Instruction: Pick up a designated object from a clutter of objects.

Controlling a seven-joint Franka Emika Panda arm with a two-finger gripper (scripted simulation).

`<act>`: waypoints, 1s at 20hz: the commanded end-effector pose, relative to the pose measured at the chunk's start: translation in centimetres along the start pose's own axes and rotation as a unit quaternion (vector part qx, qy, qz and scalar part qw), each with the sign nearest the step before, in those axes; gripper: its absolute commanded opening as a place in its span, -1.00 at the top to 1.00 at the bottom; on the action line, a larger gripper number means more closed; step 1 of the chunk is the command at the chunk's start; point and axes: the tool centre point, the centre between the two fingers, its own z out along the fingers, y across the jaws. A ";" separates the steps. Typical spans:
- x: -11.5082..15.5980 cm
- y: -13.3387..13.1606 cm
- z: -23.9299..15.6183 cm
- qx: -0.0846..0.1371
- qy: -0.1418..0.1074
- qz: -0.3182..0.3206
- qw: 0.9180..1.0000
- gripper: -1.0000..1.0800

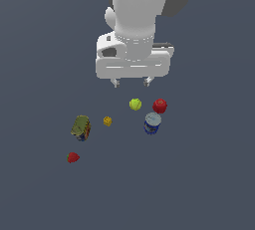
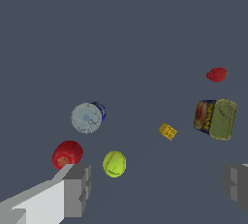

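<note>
Arm (image 1: pixel 142 5) is filling the upper part of the exterior view, its white body hanging over the dark grey table (image 1: pixel 209 184). The claw (image 1: pixel 132 81) is hovering in the air with nothing between its fingers (image 2: pixel 77 189); they are standing wide apart, one at each side of the wrist view, touching none of the items.

The olive-gold tin (image 1: pixel 81 127) is the biggest of the scattered things. It is standing upright on the table toward the exterior view's left, well apart from the claw, with its olive-gold top and part of its coloured label showing in the wrist view (image 2: pixel 216 119).

The blue white-topped can (image 1: pixel 152 123) is standing upright toward the exterior view's right, just beside the red apple (image 1: pixel 160 105), which is sitting behind it. The yellow-green ball (image 1: pixel 135 104) is resting near the apple, on its left in the exterior view, roughly beneath the claw.

The red strawberry (image 1: pixel 73 157) is lying alone near the tin, closer to the exterior camera. The tiny yellow cube (image 1: pixel 107 121) is sitting between the tin and the ball, touching neither.
</note>
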 end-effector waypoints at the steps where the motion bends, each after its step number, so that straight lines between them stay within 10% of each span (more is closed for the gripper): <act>1: 0.1 0.3 0.0 -0.002 0.001 -0.001 1.000 -0.92; 11: 0.8 2.0 1.7 0.003 0.001 0.007 1.000 -0.92; 20: 2.2 8.7 8.1 0.014 0.003 0.036 0.999 -0.92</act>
